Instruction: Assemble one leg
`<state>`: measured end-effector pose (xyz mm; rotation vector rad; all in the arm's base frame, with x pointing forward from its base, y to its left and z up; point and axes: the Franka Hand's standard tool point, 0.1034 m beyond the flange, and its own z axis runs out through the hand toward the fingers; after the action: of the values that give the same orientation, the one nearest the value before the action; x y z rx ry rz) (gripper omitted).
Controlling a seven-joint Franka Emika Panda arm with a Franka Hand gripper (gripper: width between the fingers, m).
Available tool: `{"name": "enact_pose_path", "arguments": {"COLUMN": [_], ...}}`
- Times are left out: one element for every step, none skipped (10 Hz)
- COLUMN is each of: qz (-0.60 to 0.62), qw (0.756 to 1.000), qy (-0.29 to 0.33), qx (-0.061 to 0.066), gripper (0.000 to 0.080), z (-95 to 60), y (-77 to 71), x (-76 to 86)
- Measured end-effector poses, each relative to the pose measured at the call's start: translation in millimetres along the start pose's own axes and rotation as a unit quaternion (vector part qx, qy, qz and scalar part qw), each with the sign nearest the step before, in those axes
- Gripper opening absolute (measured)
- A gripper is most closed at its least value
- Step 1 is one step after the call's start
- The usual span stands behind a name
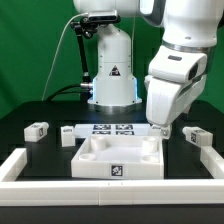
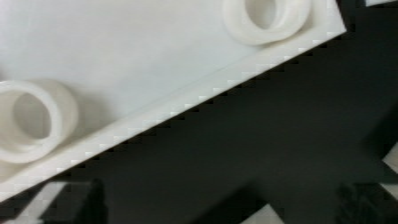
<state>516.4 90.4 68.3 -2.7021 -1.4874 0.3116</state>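
Observation:
The large white square tray-like piece (image 1: 118,155) lies at the front middle of the table. My gripper (image 1: 157,124) hangs low over its back right corner. In the wrist view the piece's white face (image 2: 143,70) fills the upper left of the picture, with two round sockets (image 2: 267,18) in it and its edge running diagonally. My gripper (image 2: 210,208) shows only as dark blurred fingers (image 2: 80,200) standing apart with the tip of a white leg showing between them. Small white legs with marker tags lie on the black table: one at the exterior view's left (image 1: 37,130), one beside it (image 1: 67,133), one at the right (image 1: 195,135).
The marker board (image 1: 112,128) lies just behind the square piece. A raised white border (image 1: 18,166) runs along the table's front and sides. The robot's base (image 1: 112,70) stands at the back, with a cable hanging at the left.

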Motion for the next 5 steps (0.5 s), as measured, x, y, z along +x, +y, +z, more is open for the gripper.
{"name": "enact_pose_path", "arguments": {"qz": [0.0, 0.0, 0.0, 0.0, 0.0], "qw": [1.0, 1.0, 1.0, 1.0, 1.0], "qy": [0.0, 0.0, 0.0, 0.0, 0.0], "qx": [0.0, 0.0, 0.0, 0.0, 0.0], "gripper": [0.065, 0.065, 0.065, 0.065, 0.065], "z": [0.0, 0.0, 0.0, 0.0, 0.0], "y": [0.0, 0.0, 0.0, 0.2, 0.2], "x": [0.0, 0.0, 0.0, 0.0, 0.0]}}
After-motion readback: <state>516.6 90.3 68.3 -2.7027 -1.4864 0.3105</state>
